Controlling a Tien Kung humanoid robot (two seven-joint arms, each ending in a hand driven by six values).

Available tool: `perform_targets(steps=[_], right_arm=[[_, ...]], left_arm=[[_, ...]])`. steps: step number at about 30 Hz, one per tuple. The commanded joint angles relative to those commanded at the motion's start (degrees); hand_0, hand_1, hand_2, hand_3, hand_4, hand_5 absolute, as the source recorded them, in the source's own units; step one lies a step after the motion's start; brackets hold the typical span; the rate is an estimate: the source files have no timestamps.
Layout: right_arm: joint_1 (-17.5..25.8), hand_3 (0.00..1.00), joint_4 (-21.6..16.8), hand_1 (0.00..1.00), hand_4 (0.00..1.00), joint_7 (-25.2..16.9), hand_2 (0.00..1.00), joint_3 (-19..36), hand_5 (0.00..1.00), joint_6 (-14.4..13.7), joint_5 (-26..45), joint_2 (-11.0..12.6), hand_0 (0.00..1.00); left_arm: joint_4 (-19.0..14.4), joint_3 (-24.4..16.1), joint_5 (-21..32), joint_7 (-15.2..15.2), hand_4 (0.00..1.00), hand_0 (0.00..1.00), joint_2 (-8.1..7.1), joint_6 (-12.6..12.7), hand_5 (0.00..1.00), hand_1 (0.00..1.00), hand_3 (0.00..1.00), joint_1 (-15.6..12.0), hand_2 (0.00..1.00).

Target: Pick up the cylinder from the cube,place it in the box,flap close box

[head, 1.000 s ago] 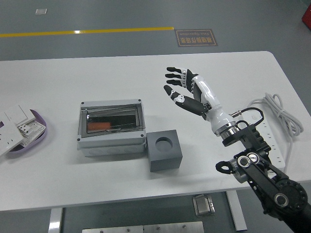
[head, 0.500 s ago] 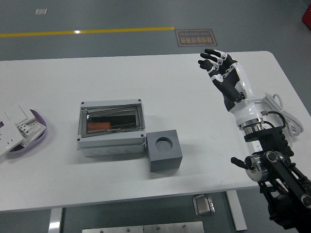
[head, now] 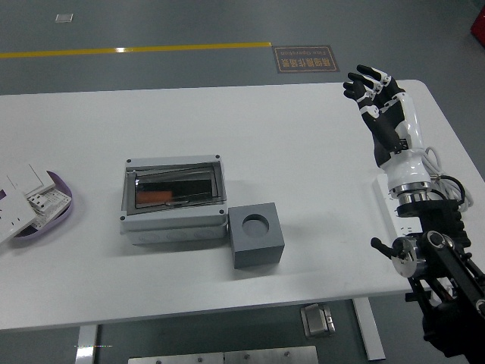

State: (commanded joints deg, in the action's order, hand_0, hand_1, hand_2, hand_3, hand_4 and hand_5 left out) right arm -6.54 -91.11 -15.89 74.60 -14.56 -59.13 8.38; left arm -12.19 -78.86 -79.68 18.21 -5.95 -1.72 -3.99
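Counter (head: 318, 144): box (head: 174, 199) w/ clear flap down, looks shut; orange cylinder (head: 152, 197) seems inside under flap. Cube (head: 256, 236) socket empty. Right robot hand (head: 377, 92) fingers spread, empty, well away. Task prob. done.

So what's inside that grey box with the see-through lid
Through the closed lid of the grey box, an orange cylinder lies at the left. The dark, reflective lid hides the rest of the inside.
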Motion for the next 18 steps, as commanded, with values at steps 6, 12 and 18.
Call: perform_targets(steps=[6,12,18], right_arm=[[0.8,0.643,0.0,0.656,0.682,2.6,0.652,0.9,0.289,3.8,-4.4,0.2,0.721],[1.6,0.626,0.8,0.633,0.689,4.0,0.618,2.3,0.288,5.9,-7.6,-0.4,0.714],[2.8,0.629,1.7,0.646,0.73,3.7,0.631,3.4,0.37,5.9,-7.4,-0.5,0.723]], left_arm=[[0.0,-0.1,-0.2,0.3,0.661,0.604,-0.48,0.0,0.205,0.603,0.597,0.1,0.554],[0.1,-0.3,-0.7,0.2,0.661,0.604,-0.67,-0.3,0.206,0.604,0.597,0.6,0.554],[0.1,-0.5,-0.9,0.2,0.662,0.604,-0.78,-0.3,0.207,0.604,0.597,0.5,0.554]])
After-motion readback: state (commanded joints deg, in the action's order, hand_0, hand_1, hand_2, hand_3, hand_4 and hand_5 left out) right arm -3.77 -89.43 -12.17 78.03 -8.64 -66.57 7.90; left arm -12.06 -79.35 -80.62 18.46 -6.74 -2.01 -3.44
